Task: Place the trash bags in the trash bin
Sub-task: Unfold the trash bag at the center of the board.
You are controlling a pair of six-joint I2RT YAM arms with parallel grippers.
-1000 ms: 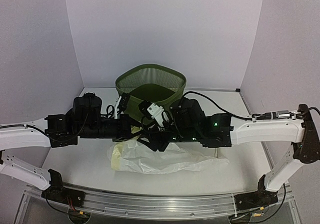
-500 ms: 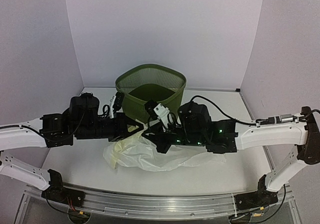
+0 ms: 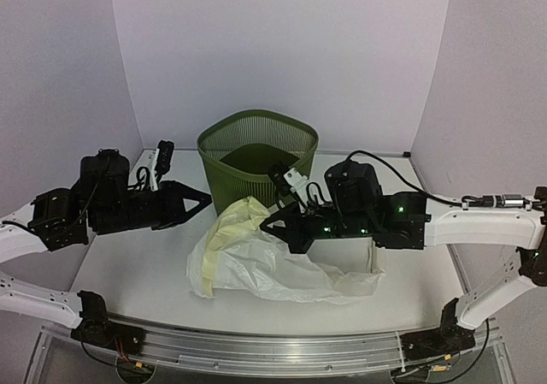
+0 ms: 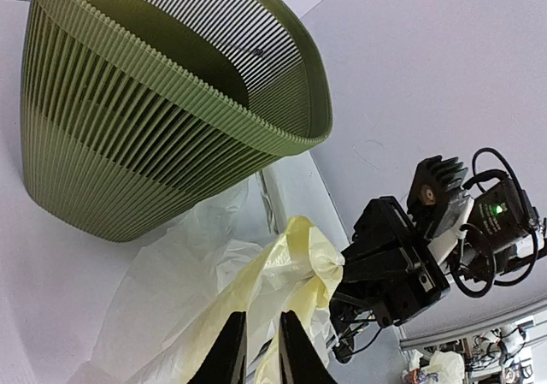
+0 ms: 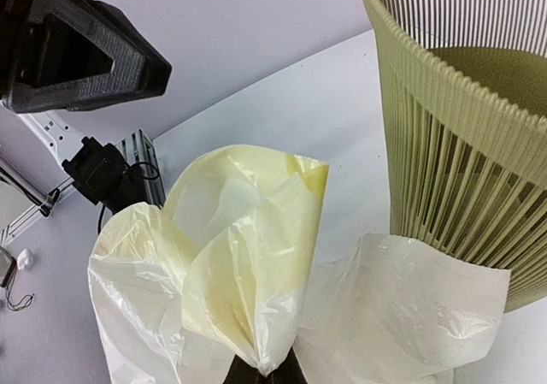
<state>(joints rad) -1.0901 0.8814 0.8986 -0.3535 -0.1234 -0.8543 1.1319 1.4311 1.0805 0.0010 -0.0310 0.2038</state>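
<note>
The right gripper [image 5: 261, 374] is closed tight on a gathered fold of the trash bag [image 5: 248, 256], which stands just ahead of its fingertips, with the trash bin [image 5: 427, 144] close beyond them to one side, while the left gripper [image 4: 256, 350], slightly parted, holds nothing and is farther away.

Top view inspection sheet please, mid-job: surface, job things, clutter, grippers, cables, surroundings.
Surface: white table, bare apart from the job's things.
Job's things: trash bag crumpled in front of the bin, one fold lifted. The bin stands upright at the back, with nothing seen inside.
Clutter: nothing seen.
Grippers: right gripper shut on the bag's fold. Left gripper slightly open, holding nothing, apart from the bag.
Cables: black cable arcs behind the right gripper, off the bag.
Surroundings: plain pale walls on three sides.
</note>
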